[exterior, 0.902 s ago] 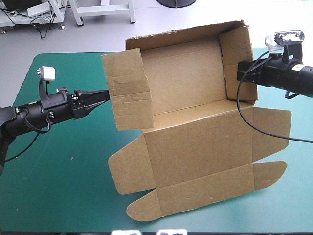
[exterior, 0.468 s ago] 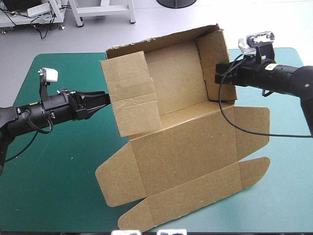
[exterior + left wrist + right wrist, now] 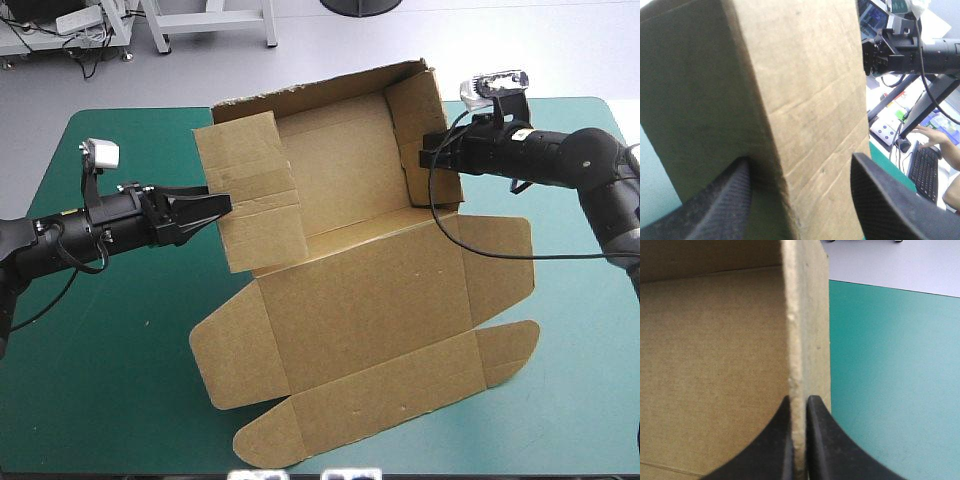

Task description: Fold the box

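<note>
A brown box [image 3: 370,300] sits half-built in the middle of a teal-green desk [image 3: 120,340]. Its far part forms an open tray, tipped up off the desk, with the back wall [image 3: 340,160] and both side walls standing. The lid [image 3: 380,390] and its flaps lie flat toward the near edge.

The left gripper [image 3: 222,203] reaches in from the left, its black fingers [image 3: 715,205] spread wide on either side of the left wall [image 3: 250,195]. The board stands between them, and it is unclear whether they press on it.

The right gripper [image 3: 428,155] comes in from the right. Its fingers [image 3: 782,440] are almost closed, pinching the edge of the right wall [image 3: 425,130] between them. The box's inside lies to one side of it and bare desk to the other.
</note>
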Tool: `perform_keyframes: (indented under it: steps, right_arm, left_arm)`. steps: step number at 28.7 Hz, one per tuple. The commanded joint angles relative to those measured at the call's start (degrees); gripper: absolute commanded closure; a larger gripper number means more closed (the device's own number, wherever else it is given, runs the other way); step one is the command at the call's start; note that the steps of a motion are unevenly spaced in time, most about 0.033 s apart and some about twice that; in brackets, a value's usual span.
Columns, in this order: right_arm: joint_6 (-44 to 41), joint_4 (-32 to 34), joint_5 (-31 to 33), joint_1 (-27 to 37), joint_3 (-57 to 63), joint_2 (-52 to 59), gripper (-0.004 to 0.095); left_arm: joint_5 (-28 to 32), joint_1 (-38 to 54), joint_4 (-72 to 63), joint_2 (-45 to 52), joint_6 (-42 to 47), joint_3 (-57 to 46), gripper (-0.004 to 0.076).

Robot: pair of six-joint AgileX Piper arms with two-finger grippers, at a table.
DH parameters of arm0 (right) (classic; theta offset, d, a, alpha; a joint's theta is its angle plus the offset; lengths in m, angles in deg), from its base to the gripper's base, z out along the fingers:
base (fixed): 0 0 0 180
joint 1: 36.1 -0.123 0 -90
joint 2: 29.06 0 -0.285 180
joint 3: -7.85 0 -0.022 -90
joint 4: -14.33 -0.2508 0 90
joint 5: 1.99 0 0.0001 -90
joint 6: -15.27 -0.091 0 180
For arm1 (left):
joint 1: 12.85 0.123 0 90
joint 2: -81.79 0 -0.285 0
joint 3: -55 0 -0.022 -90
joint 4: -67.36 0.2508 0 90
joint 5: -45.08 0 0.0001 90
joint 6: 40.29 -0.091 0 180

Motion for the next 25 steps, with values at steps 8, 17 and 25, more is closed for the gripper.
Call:
perform_keyframes:
  steps: [8,17,25]
  right_arm:
    - [-0.4,-4.2,-5.0,-3.4,-1.7,1.8,0.0904]
    - [-1.0,-4.1,-7.8,-8.3,-1.7,1.8,0.0904]
    - [-3.8,-2.6,-7.0,-11.2,-1.7,1.8,0.0903]
  left_arm:
    - [8.3,-0.3,1.5,1.2,0.9,1.7,0.0300]
    - [9.8,-0.4,3.6,-2.2,0.9,1.7,0.0301]
    - [15.5,-6.5,7.5,-3.3,1.1,1.7,0.0732]
